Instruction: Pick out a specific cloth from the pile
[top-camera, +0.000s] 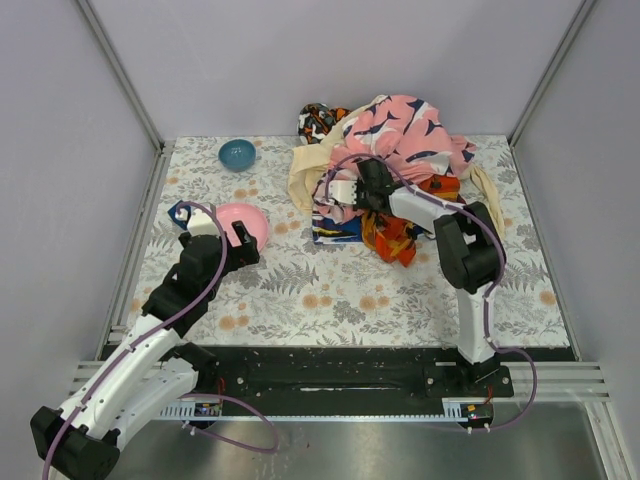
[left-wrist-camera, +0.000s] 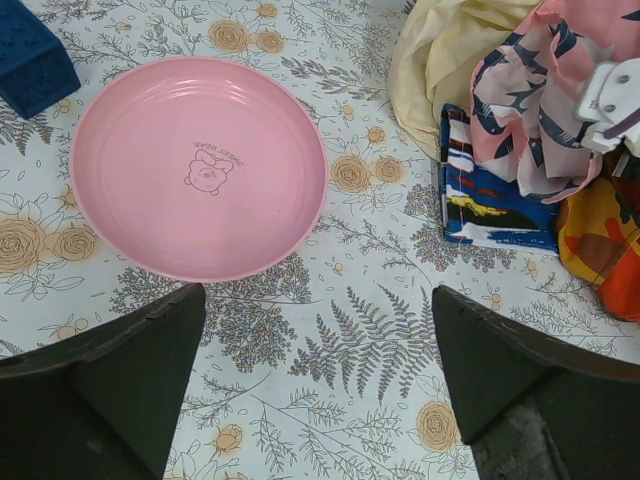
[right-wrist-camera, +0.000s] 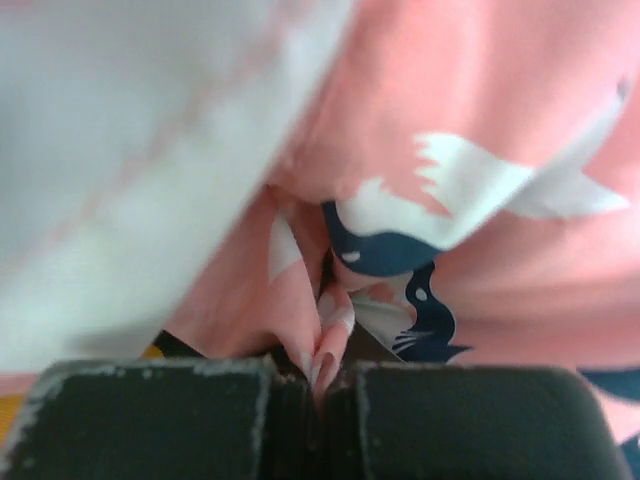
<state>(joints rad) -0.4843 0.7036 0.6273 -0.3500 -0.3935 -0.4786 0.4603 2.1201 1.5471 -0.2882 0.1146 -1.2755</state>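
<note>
Pink folds are filling the blurred right wrist view; the right gripper (right-wrist-camera: 315, 385) is squeezing closed on the pink cloth (right-wrist-camera: 500, 80). The grey cloth is not showing anywhere in the pile (top-camera: 400, 160), so I cannot tell its lie. The left gripper (left-wrist-camera: 318, 295) is hanging open over the table (top-camera: 330, 290), near the plate (left-wrist-camera: 200, 165).

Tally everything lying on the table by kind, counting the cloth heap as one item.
Pink plate: 1
Blue bowl: 1
Dark blue perforated object: 1
Cloth pile: 1, its pink printed cloth pinched in the right tool
Total: 4
</note>
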